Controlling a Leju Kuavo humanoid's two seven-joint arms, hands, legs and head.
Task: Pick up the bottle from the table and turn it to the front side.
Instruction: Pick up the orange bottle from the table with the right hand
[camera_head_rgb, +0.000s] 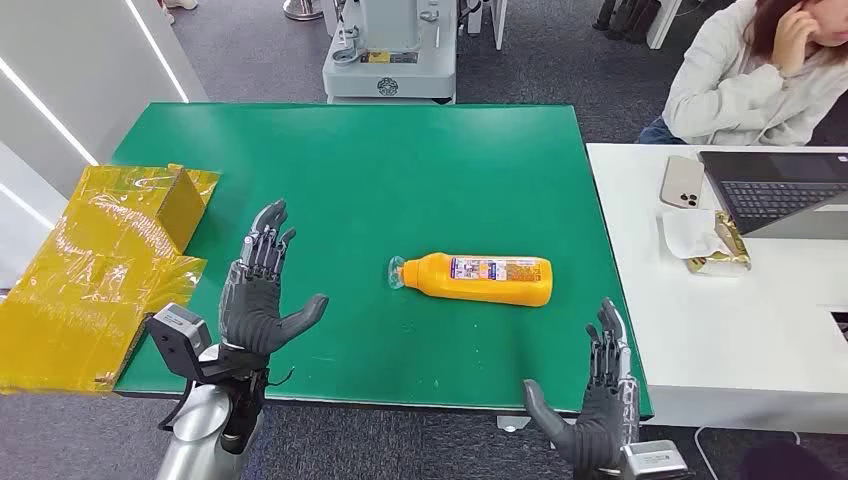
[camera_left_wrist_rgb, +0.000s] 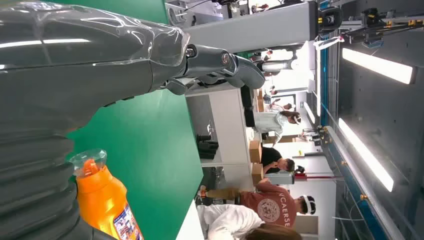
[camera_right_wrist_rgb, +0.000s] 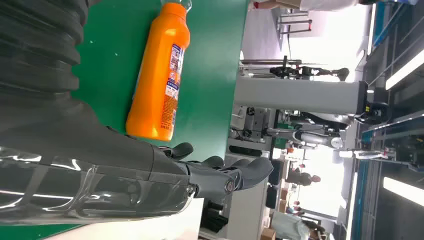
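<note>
An orange bottle (camera_head_rgb: 480, 278) with a clear cap and a printed label lies on its side in the middle of the green table (camera_head_rgb: 400, 160), cap pointing left. The same bottle (camera_left_wrist_rgb: 102, 200) appears past my left hand's cover, and lengthwise as the bottle (camera_right_wrist_rgb: 160, 75) in the right wrist view. My left hand (camera_head_rgb: 262, 290) hovers open over the table to the bottle's left, fingers spread and holding nothing. At the table's near right corner my right hand (camera_head_rgb: 592, 405) is raised, open and empty. Both hands are apart from the bottle.
A yellow-taped cardboard (camera_head_rgb: 110, 260) box covers the table's left edge. A white desk (camera_head_rgb: 720, 300) adjoins on the right with a phone (camera_head_rgb: 683, 182), a laptop (camera_head_rgb: 780, 190) and a wrapper (camera_head_rgb: 712, 245); a seated person (camera_head_rgb: 750, 80) is behind it. A grey machine (camera_head_rgb: 392, 50) stands beyond the far edge.
</note>
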